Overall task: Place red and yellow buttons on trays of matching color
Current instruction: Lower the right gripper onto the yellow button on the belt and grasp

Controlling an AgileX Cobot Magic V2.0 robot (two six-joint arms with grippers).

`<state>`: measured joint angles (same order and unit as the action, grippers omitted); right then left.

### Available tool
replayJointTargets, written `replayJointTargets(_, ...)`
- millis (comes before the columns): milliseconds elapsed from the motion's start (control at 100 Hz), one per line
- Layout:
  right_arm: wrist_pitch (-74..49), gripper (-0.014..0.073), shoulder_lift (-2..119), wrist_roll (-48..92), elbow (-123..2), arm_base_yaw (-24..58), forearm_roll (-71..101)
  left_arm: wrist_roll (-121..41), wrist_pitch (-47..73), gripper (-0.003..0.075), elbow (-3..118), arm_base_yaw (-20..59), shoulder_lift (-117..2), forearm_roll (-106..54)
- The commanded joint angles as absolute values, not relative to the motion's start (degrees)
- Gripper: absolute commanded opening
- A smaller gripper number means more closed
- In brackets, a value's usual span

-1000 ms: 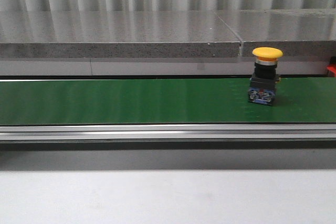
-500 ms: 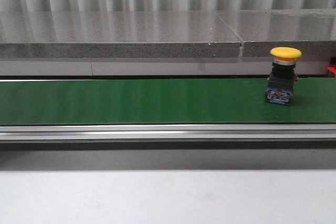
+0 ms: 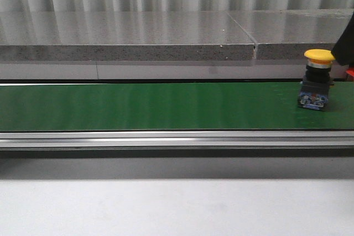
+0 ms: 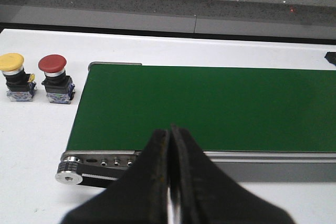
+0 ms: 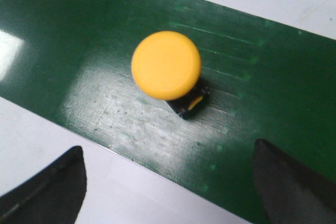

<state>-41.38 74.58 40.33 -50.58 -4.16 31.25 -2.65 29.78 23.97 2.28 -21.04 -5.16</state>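
The left gripper (image 4: pixel 169 182) has matte black fingers (image 4: pixel 147 182), wedge-shaped with worn, scuffed edges; the right gripper (image 5: pixel 168 182) shows two broad black fingers (image 5: pixel 47 187) (only their tips visible).

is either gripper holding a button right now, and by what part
No. The left gripper is shut on nothing, and the right gripper is open above the yellow button on the belt.

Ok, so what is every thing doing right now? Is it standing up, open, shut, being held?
Yellow button on the belt: standing upright, not held, near the belt's right end.
Green belt: carrying only that button.
Right gripper: open, over that button, not touching it.
Left gripper: shut, holding nothing.
Second yellow button: upright on the white table, off the belt.
Red button: upright beside it, apart, not held.
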Motion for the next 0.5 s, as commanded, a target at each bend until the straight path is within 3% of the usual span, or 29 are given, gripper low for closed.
replayJointTargets(0, -36.4, 0.0634, 75.2, 41.1, -51.9, -2.9, 32.3, -2.5, 25.8, -0.0021, 25.5, 2.7, -21.4, -5.6)
replayJointTargets(490, -23.7, 0.0611, 80.4, 41.1, -51.9, -1.3, 33.8, -2.5, 25.8, -0.0021, 25.5, 2.7, -21.4, -5.6)
